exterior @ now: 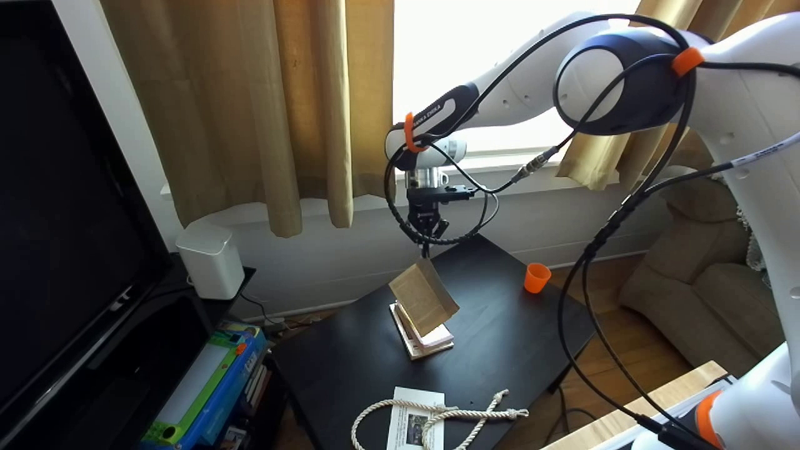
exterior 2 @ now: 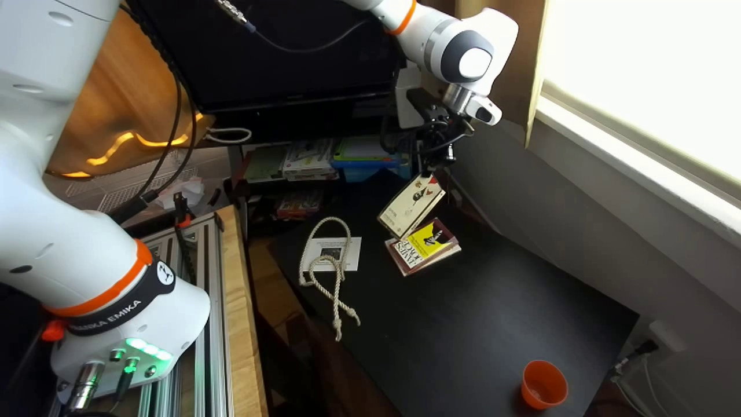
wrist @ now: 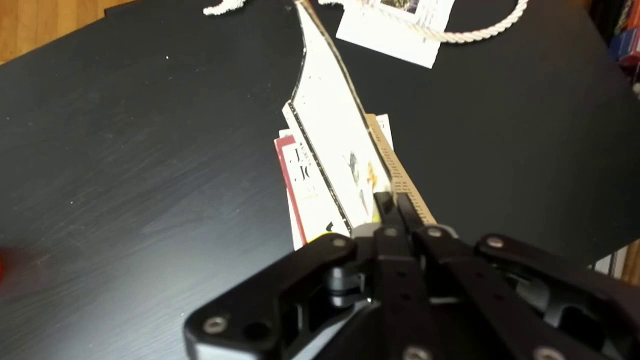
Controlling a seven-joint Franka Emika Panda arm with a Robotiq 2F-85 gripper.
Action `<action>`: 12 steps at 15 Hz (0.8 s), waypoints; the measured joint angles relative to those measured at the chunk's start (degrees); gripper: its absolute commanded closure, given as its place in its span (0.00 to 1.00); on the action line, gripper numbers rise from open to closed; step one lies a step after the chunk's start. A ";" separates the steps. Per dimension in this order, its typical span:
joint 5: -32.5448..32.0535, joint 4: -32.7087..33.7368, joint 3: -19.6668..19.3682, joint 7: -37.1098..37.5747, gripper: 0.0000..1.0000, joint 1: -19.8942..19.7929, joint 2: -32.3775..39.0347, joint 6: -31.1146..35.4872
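My gripper (wrist: 395, 202) points down with its fingertips closed on the upper edge of a book (wrist: 335, 130). It also shows in both exterior views (exterior: 425, 251) (exterior 2: 427, 172). The held book is tilted; it shows a tan face in an exterior view (exterior: 420, 299) and a cream cover with small red and black pictures in an exterior view (exterior 2: 412, 205). Right below lies a small stack of books (exterior 2: 429, 244), the upper one yellow and white with a dark red edge (wrist: 300, 195). Whether the held book's lower edge touches the stack I cannot tell. A tan printed strip (wrist: 400, 175) shows beside the fingertips.
The books are over a black table (exterior: 500, 331). An orange cup (exterior: 537, 278) (exterior 2: 543, 384) stands near one corner. A white rope (exterior: 481, 414) lies over a printed paper (exterior 2: 353, 255). A television (exterior: 69, 187), a white box (exterior: 211, 261), a wall and a curtained window stand around.
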 measured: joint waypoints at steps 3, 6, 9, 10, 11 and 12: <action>1.16 0.00 0.05 -1.80 1.00 -1.07 1.81 -1.49; 1.43 0.34 0.00 -2.40 1.00 -2.41 3.75 -1.48; 1.73 1.51 -0.07 -2.45 1.00 -3.34 6.05 -0.81; 1.98 2.12 -0.07 -2.47 1.00 -3.53 6.93 -0.24; 2.30 2.80 -0.06 -2.51 1.00 -3.62 7.81 0.27; 2.73 3.56 -0.04 -2.52 1.00 -3.63 8.70 0.93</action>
